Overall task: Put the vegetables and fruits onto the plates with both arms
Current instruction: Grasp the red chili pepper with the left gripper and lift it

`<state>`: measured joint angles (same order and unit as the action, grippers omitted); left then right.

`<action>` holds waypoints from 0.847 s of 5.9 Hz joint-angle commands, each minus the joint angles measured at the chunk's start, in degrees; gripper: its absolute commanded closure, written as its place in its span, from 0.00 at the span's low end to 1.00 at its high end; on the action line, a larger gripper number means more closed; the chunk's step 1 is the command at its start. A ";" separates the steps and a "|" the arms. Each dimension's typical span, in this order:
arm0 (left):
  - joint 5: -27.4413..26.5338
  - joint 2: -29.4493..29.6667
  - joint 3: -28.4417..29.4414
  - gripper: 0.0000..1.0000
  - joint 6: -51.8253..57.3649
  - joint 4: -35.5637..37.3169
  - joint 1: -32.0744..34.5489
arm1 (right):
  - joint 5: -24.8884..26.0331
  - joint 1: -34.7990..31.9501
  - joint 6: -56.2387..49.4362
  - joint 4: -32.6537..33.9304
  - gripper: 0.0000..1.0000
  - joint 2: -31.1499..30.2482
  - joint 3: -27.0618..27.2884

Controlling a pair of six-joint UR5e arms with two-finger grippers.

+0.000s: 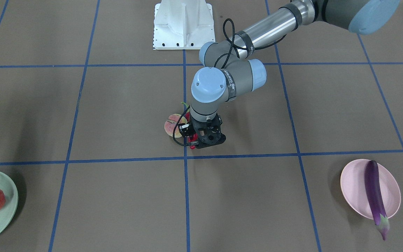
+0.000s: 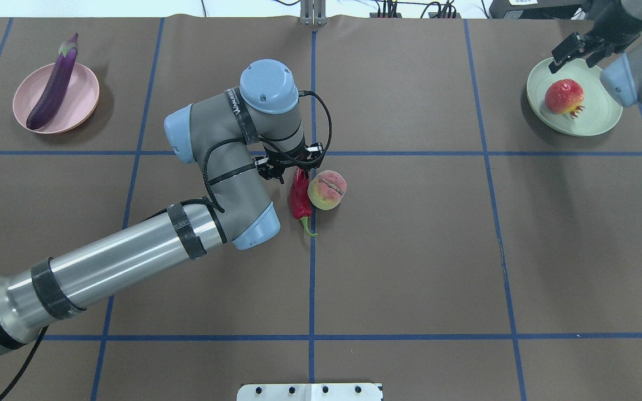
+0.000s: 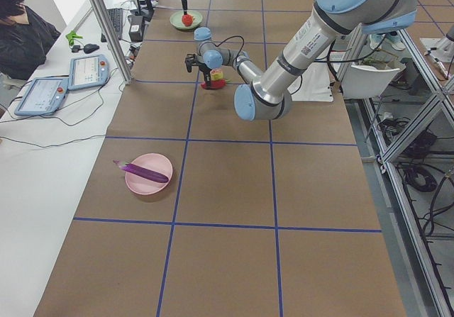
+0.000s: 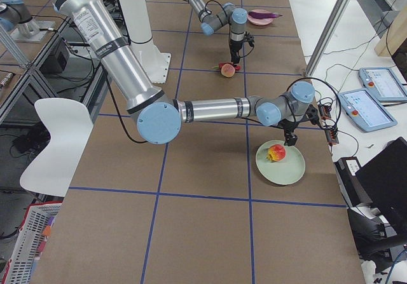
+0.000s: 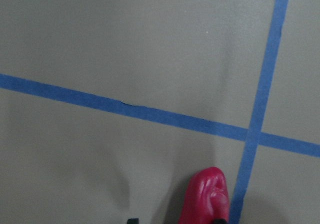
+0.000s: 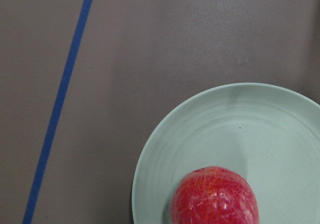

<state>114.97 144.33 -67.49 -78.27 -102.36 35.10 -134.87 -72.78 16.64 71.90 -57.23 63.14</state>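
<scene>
Left gripper (image 2: 292, 169) is straddling the stemless end of the chili (image 2: 299, 200) with jaws seemingly open, probably aiming there because the peach (image 2: 327, 190) is lying just beside its middle.

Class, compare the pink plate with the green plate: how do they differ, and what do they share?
The pink plate holds the long eggplant, whose stem end overhangs the rim; the green plate holds the round pomegranate, fully inside the rim. The right pincer hovers by the green plate; none is near the pink plate. Both are round, shallow, holding one food.
</scene>
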 commanded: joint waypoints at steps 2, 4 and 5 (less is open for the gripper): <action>-2.01 0.43 1.47 0.34 -0.21 -0.47 -0.73 | -1.36 -0.60 0.06 1.31 0.01 0.46 0.32; -2.11 0.52 1.48 0.36 -0.22 -0.47 -1.09 | -1.36 -0.69 0.06 1.31 0.01 0.80 0.32; -2.11 0.60 1.48 0.36 -0.22 -0.47 -1.09 | -1.36 -0.69 0.06 1.31 0.01 0.81 0.32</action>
<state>112.89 144.86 -66.04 -78.49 -102.82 34.08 -136.23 -73.45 16.70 73.21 -56.51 63.45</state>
